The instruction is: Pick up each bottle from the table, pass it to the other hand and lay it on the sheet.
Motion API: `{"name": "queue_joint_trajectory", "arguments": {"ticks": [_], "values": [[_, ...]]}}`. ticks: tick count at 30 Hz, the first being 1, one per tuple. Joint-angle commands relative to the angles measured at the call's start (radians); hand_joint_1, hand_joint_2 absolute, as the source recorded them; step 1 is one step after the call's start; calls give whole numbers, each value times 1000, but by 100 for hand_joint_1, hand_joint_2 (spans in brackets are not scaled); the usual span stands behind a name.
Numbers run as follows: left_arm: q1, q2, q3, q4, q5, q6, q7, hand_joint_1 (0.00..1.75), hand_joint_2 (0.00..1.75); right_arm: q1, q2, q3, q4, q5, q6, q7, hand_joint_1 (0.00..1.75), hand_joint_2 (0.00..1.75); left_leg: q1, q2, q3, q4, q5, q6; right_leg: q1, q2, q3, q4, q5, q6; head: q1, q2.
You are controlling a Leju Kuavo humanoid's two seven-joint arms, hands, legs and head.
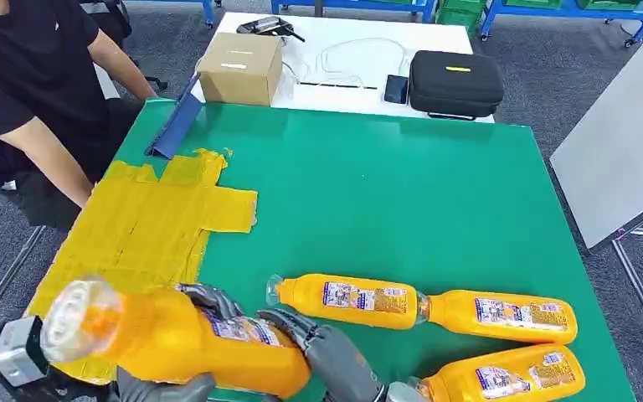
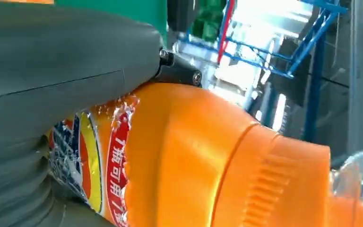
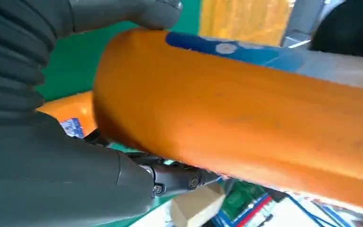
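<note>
An orange juice bottle [image 1: 176,335] hangs sideways over the table's near left corner, its clear cap end toward the left. My left hand [image 1: 188,343] wraps its labelled middle, fingers over the top and thumb beneath. My right hand [image 1: 331,356] is open at its base end. The left wrist view has the thick thumb [image 2: 66,56] pressed on the bottle [image 2: 194,161]. In the right wrist view, thumb and fingers [image 3: 123,14] are open around the bottle [image 3: 246,118]. The yellow sheet [image 1: 151,218] lies on the green table's left side. Three more orange bottles [image 1: 347,300] [image 1: 502,316] [image 1: 502,375] lie on the near right.
A person in a black shirt [image 1: 25,75] sits at the table's left edge, forearm near the sheet. A blue strip [image 1: 176,126], a cardboard box [image 1: 241,67] and a black case [image 1: 455,82] lie at the far side. A white board [image 1: 619,142] stands right.
</note>
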Motion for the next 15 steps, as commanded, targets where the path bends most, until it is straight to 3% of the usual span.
{"name": "queue_joint_trajectory", "arguments": {"ticks": [1,5,8,15], "values": [[1,8,65,-9,-614,158,-79,175,175,172,-153,-33,-50,-22,-321,3,0,175,1,4,2,0,-1,-1,1,-5,4,-2,-2,-1,0,0],[-22,-4,130,73,-1103,312,-116,175,175,205,-190,-36,-85,-37,-423,15,0,175,-1,1,2,-1,0,-1,0,-5,3,-2,-1,-1,0,0],[-28,37,108,151,-1517,433,-51,175,175,212,-208,-35,-96,-41,-447,15,0,175,-2,4,1,-2,0,-2,-1,-3,2,-2,0,-1,0,0],[-67,129,37,315,-1744,478,81,175,175,200,-228,-12,-84,-37,-475,22,0,175,-2,3,2,-2,0,-1,-1,-4,2,-2,0,-1,0,0]]}}
